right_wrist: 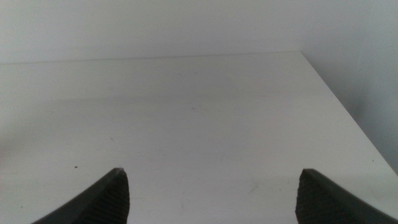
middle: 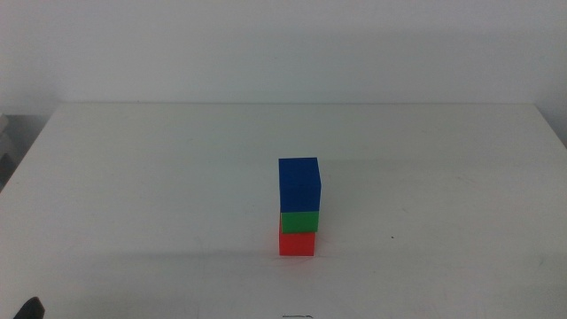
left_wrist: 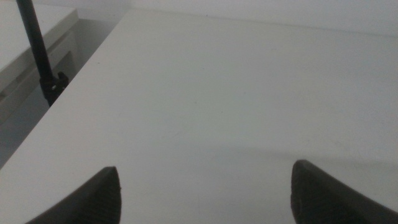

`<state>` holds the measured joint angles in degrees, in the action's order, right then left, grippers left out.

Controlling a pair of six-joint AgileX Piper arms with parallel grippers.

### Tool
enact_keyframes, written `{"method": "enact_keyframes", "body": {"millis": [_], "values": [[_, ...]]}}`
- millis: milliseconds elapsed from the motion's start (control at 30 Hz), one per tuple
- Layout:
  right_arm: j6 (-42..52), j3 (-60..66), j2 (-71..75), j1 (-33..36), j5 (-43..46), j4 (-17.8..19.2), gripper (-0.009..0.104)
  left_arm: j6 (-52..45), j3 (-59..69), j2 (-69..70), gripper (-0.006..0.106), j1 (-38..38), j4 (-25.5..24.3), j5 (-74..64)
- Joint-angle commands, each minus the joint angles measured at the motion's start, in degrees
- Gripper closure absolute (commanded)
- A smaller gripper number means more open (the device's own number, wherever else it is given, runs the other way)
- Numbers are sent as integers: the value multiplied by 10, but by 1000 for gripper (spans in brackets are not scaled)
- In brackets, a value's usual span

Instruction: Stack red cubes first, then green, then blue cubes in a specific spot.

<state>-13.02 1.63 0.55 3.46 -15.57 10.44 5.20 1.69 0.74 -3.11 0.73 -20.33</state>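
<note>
— Red at the bottom, green in the middle, blue on top: your three cubes stand in one column on the white table (middle: 133, 177), a little right of centre and towards the near edge. Do you see it in the middle view?

— You have it. The red cube (middle: 297, 243) sits flat on the tabletop, the green cube (middle: 300, 221) rests on it, and the blue cube (middle: 299, 184) rests on the green one. Each touches the one below. The blue cube looks shifted a touch to the right of the red one, so your column is not quite square.

— And your grippers?

— Neither is near the stack. Your left gripper (left_wrist: 205, 193) hangs over bare tabletop near the table's left edge, its two dark jaws spread wide with nothing between them. In the middle view you get only a dark scrap of it at the bottom left corner (middle: 29, 308).

— The right one?

— Your right gripper (right_wrist: 211, 196) is likewise over bare white surface, close to the table's right edge, jaws wide apart and holding nothing. It does not show in the middle view at all.

— Anything else around you?

— A thin black pole (left_wrist: 38, 50) stands just off the table's left side, seen from your left wrist. A pale wall (middle: 283, 44) rises behind the far edge of the table
</note>
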Motion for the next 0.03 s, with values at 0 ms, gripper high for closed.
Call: {"method": "enact_keyframes", "body": {"millis": [0], "values": [[10, -10, 0, -3, 42, 9, 1, 7, -2, 13, 7, 3, 5, 47]]}}
